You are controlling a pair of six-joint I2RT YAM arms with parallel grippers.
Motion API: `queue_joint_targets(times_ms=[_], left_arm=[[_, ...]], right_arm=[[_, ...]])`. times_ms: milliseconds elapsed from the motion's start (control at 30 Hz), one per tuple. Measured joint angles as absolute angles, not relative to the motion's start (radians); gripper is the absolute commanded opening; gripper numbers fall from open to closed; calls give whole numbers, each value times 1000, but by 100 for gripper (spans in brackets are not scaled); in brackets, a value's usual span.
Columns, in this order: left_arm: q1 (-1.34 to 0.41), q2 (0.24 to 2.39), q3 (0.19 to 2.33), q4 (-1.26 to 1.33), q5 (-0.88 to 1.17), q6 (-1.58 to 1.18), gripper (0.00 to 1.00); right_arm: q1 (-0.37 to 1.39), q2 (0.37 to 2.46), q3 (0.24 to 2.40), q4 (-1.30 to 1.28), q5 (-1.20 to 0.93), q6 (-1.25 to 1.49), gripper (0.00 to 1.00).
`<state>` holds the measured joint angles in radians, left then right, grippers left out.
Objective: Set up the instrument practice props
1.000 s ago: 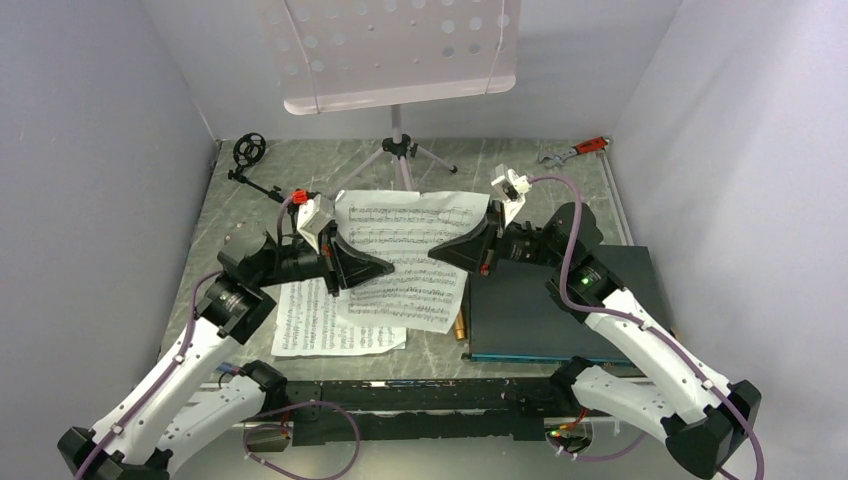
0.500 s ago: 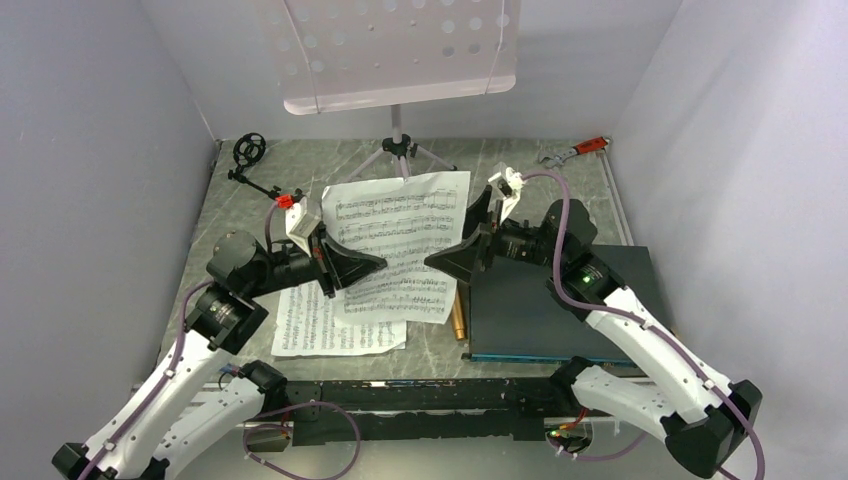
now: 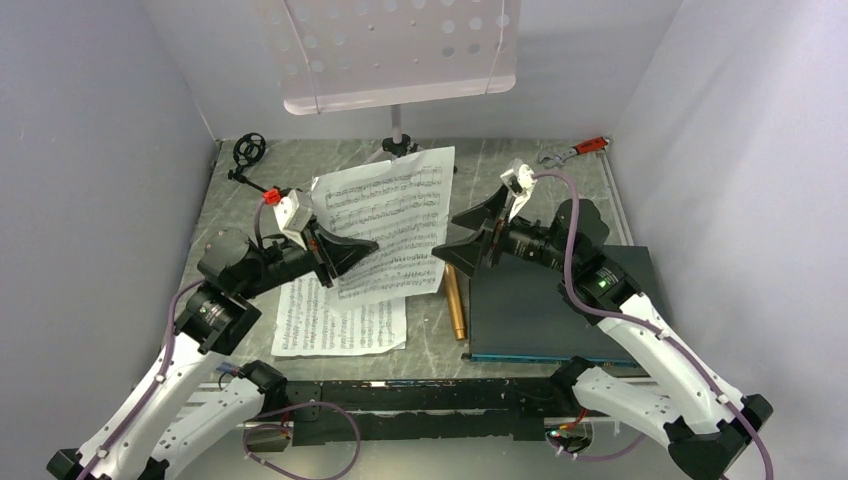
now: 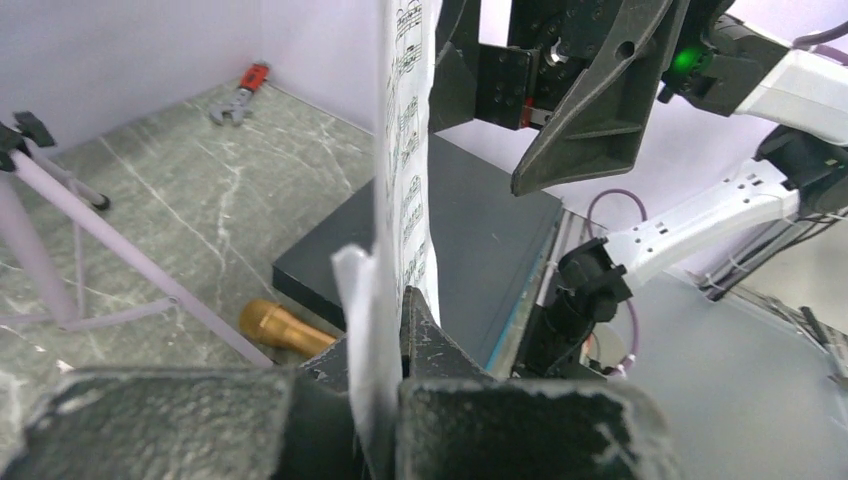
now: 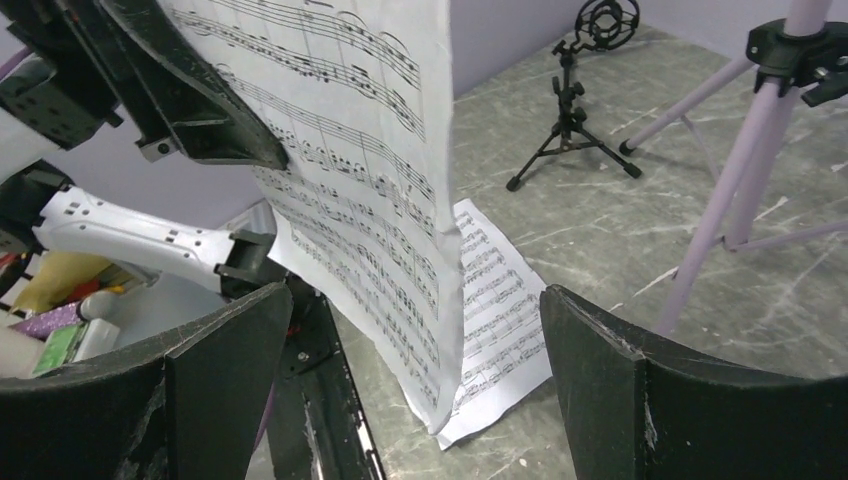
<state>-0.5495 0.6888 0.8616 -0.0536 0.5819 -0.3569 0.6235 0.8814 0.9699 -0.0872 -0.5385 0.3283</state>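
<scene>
Already held clear of the bench [image 3: 470,170] a second ago, the top sheet-music page [image 3: 392,215] now tilts steeply, and the right jaws, clenched on its right edge then, stand released just beside it. From above I see the left jaws grasping its left edge, its far edge close under the perforated music stand [image 3: 400,55]. The gold microphone [image 3: 455,300] lies uncovered between the second page [image 3: 335,322], flat on the bench, and the dark board [image 3: 560,300]. Bare veined stone stays free around the black mic stand [image 3: 248,158], far left.

On the left wrist view, the thin paper runs edge-on, pinched between scuffed black jaws. The red-handled wrench [image 4: 240,92] sits by the far wall.

On the right wrist view, the page hangs between two wide matte fingers [image 5: 210,390], lower corner slightly curled. Pale tubular tripod legs [image 5: 740,170] splay to the right.
</scene>
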Motion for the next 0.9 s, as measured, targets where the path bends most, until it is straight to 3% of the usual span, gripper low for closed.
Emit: queue_joint_targets(times_ms=[333, 900], left_arm=[[-550, 728, 953, -74, 493, -291, 2], [-550, 1049, 1320, -61, 492, -236, 3]], right_arm=[[584, 987, 1174, -230, -416, 321, 100], [373, 1096, 1590, -400, -216, 332, 96]])
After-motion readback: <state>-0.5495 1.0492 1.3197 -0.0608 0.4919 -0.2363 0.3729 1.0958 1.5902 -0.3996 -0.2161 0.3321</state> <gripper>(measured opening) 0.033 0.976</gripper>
